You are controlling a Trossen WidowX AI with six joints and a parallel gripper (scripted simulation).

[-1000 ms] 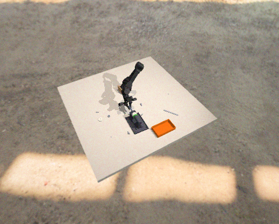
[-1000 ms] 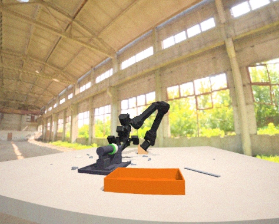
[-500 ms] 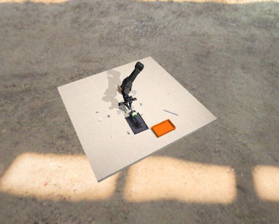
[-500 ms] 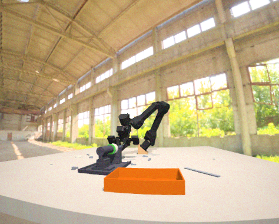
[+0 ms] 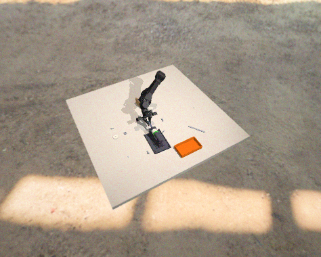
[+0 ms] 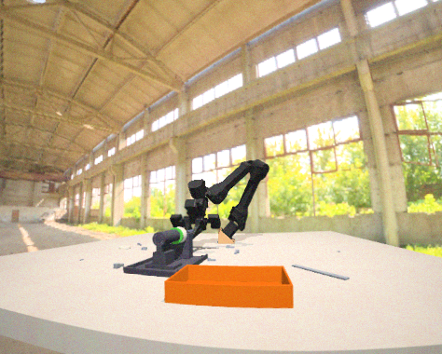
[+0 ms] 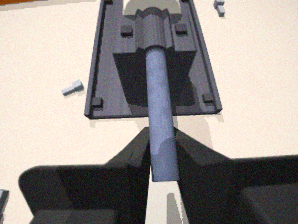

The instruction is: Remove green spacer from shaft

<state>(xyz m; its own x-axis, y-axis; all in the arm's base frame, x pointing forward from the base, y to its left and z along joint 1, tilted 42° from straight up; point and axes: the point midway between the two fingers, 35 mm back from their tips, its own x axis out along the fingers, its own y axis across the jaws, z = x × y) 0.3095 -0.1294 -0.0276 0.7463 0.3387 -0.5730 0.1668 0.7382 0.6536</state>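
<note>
Shaft: the blue-grey round metal rod point(image 7: 161, 107) is in the dark support bracket point(image 7: 132, 65) point(image 6: 189, 247), its free end sticking out towards the arm. The black parallel-jaw gripper point(image 7: 158, 132) point(image 5: 151, 126) point(image 6: 195, 234) is clamped on it near that end.

Step in hand looks like the pull-back. Draw straight along the axis, slow, short increments, no wrist roll or lift—side load could bind it in the bracket. Stop once the tip clears the green ring spacer point(image 5: 155, 132) point(image 6: 181, 236); further risks shedding the white spacer point(image 5: 154, 130) point(image 6: 183, 234) point(image 7: 135, 8). Keep the grip and height, then push back on the same line.

Pointing: inner end aims at the dark cylindrical housing point(image 5: 158, 139) point(image 6: 164, 238), free end at the arm. Long axis looks about level, running along the length of the dark base plate point(image 5: 164, 149) point(image 6: 139, 269) point(image 7: 95, 75).

Outward: orange tray point(image 5: 192, 151) point(image 6: 227, 295) beside the plate, loose silver bolt point(image 7: 72, 88) by its edge, all on the pale table point(image 5: 97, 162) point(image 6: 358, 317) point(image 7: 40, 135). Green spacer not dropped yet.
</note>
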